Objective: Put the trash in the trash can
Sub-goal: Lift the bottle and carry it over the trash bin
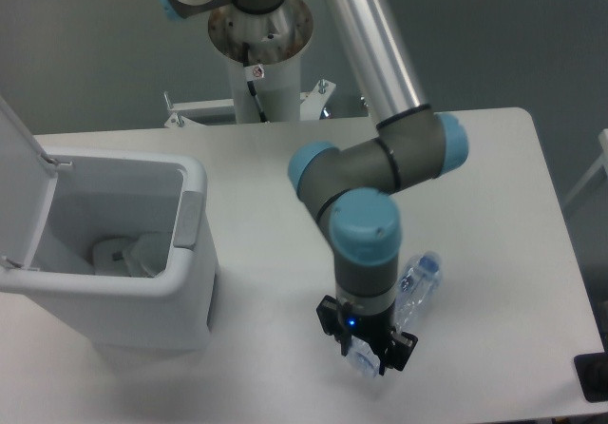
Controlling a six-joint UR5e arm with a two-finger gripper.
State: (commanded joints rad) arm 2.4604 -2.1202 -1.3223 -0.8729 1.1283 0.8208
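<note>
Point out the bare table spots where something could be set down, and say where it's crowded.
Bare: the white table beyond the arm's blue-capped elbow toward the far right corner, and the strip between the white rectangular plastic bin and the arm. Crowded: near the front edge, where the tool sits over the crushed clear plastic bottle.

- The arm (380,72) has a polished silver tube link and dark grey joint housings with light blue end caps (365,226).
- Its pale cylindrical base column (266,77), at 12 o'clock, carries a small red-and-white sticker and a black cable.
- The black end effector (369,346) shows a small blue light.
</note>
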